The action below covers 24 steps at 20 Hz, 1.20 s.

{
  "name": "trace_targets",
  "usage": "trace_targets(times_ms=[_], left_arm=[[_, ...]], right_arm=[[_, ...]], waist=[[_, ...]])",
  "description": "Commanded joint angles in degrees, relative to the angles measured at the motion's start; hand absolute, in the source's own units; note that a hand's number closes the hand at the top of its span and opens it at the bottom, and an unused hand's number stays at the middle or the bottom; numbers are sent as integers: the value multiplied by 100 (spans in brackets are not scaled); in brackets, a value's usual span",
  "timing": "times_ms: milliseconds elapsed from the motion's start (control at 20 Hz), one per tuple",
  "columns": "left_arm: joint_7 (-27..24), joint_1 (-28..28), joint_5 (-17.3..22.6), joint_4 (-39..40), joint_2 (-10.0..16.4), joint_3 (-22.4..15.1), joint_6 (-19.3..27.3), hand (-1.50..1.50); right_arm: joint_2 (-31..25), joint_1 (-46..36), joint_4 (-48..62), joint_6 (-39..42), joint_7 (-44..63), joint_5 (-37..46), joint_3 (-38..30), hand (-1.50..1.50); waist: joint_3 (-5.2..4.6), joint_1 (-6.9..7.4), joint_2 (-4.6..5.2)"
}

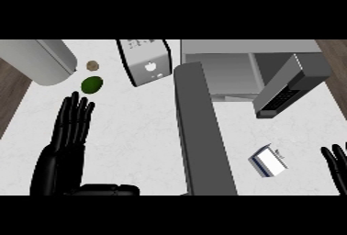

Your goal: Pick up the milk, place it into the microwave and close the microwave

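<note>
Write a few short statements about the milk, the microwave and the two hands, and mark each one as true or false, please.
1. The microwave door stands open. True.
2. The milk is inside the microwave. False: it is on the counter, outside the microwave.
3. The left hand holds the green fruit. False: its fingers are straight and hold nothing; the fruit lies on the counter, beyond the fingertips.
4. The right hand is apart from the milk. True.
</note>
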Motion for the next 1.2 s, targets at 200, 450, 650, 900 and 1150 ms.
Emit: trace_targets(times_ms=[200,450,650,900,1150], left_arm=[[-661,213,-362,588,-68,-1350,1266,-150],[-1098,531,-383,803,-69,-1981,1682,-150],[-1374,1014,-500,601,-69,-2456,1843,-150],[-1249,790,-524,789,-69,-2534,2063,-150],[-1390,944,-397,875,-68,-2767,2097,-150]], right_arm=[[50,1286,731,890,-1380,276,-320,-150],[298,1392,1318,1099,-2235,732,-358,-150],[436,832,1895,816,-2314,957,-498,-150],[487,513,2576,676,-2728,1242,-699,-150],[538,-343,3740,375,-2906,1502,-794,-150]], waist=[[-3,5,8],[-4,33,9],[-5,84,13],[-4,81,17],[-4,104,20]])
